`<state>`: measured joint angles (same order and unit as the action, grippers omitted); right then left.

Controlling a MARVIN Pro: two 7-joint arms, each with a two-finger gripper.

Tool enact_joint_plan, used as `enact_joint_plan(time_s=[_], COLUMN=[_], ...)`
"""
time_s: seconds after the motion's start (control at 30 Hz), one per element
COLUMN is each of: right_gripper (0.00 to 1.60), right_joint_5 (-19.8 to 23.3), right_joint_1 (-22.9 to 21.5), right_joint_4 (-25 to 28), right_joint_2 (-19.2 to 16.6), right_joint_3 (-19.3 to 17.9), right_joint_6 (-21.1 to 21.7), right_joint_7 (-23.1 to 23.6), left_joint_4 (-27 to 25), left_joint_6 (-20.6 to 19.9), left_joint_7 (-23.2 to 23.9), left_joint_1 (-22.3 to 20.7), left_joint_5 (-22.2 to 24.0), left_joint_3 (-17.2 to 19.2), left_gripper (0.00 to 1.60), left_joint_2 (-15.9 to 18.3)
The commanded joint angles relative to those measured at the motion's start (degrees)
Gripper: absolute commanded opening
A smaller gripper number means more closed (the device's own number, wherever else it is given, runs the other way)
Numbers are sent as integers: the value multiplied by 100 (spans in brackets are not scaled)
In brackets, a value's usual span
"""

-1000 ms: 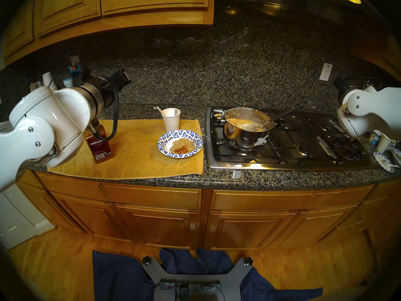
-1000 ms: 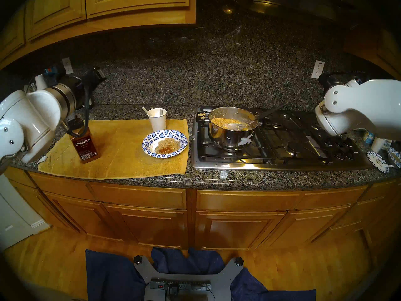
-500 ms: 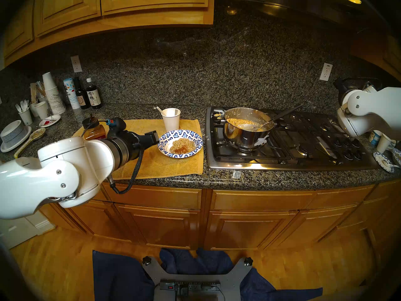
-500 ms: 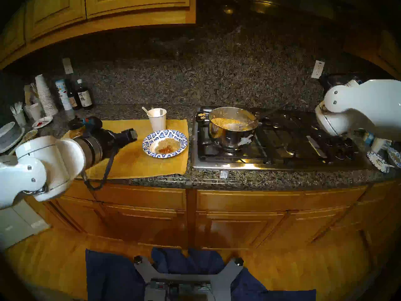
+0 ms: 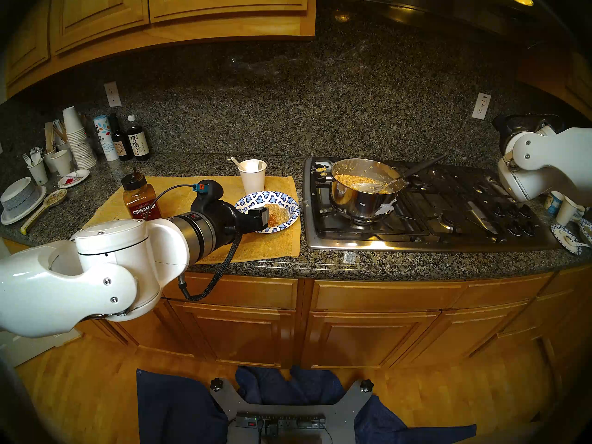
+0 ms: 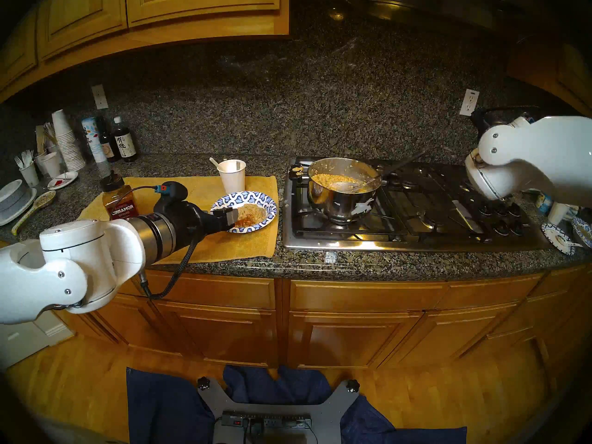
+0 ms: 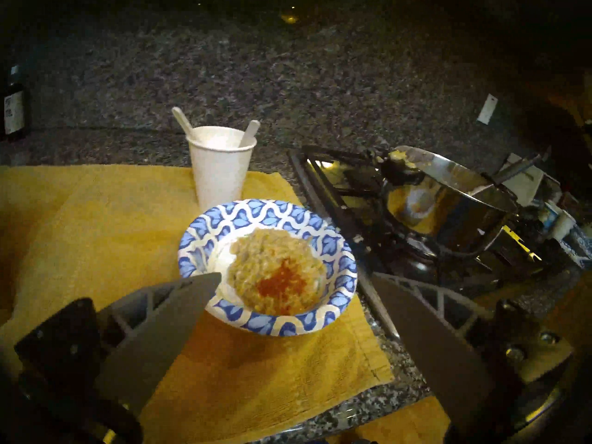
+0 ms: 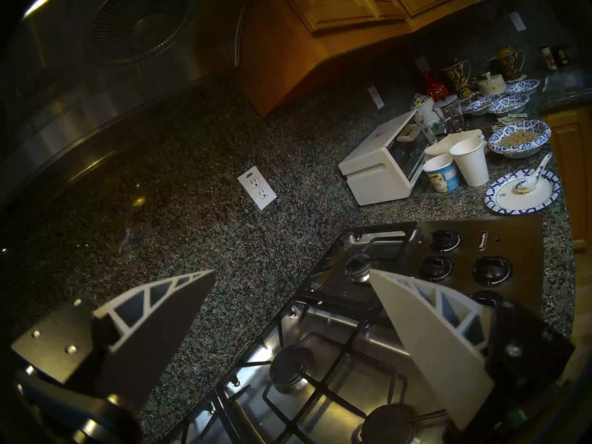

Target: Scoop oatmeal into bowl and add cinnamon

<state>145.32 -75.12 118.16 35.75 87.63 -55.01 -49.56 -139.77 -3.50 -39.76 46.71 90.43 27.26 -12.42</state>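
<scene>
The granite surface [image 5: 320, 264] runs the width of the head view, with a gas cooktop [image 5: 426, 209] set into its right half and a yellow cloth [image 5: 198, 241] spread over its left. On the cooktop stands a steel pot [image 5: 365, 190] with oatmeal left in it and a ladle [image 5: 378, 186] resting inside.

The left arm [image 5: 96, 267] reaches in low over the cloth, and the left gripper [image 7: 294, 308] has its fingers [image 7: 179, 308] spread wide apart, holding nothing. In the left wrist view the bowl [image 7: 224, 219] lies just beyond and between the two fingers, the left finger's tip overlapping the near-left rim; whether it touches the rim is hard to tell from this angle. In the bowl sits the oatmeal [image 7: 272, 267], a tan heap off to the right of centre, with a red-brown patch of powder on its near side.

The cinnamon [image 5: 140, 200] jar stands upright on the cloth's back left part, behind the left wrist and well apart from the fingers. A white paper cup [image 5: 253, 175] holding plastic spoons stands just behind the bowl.

The right gripper [image 8: 293, 305] hovers over the cooktop's right side near the knobs, its fingers also wide apart and empty.
</scene>
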Motion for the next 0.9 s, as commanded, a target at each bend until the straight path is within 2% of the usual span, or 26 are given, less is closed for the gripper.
enact_joint_plan(time_s=[0.0,0.33,0.43,0.87], right_gripper=[160,160,160,160], right_joint_5=[-84,-108,-115,-157], right_joint_1=[-169,-176,-176,-179], right_joint_4=[-75,-75,-75,-72], right_joint_2=[67,80,82,82], right_joint_3=[-119,-129,-131,-143], right_joint_6=[1,1,1,1], right_joint_7=[-122,-179,-190,-254], left_joint_4=[-23,-23,-23,-23], left_joint_6=[88,350,505,742], left_joint_7=[108,-430,-746,-1695], left_joint_1=[-59,136,173,365], left_joint_5=[-780,-1870,-2110,-3085], left_joint_3=[-32,-353,-412,-746], left_gripper=[160,160,160,160], left_joint_2=[-224,-434,-588,-1002])
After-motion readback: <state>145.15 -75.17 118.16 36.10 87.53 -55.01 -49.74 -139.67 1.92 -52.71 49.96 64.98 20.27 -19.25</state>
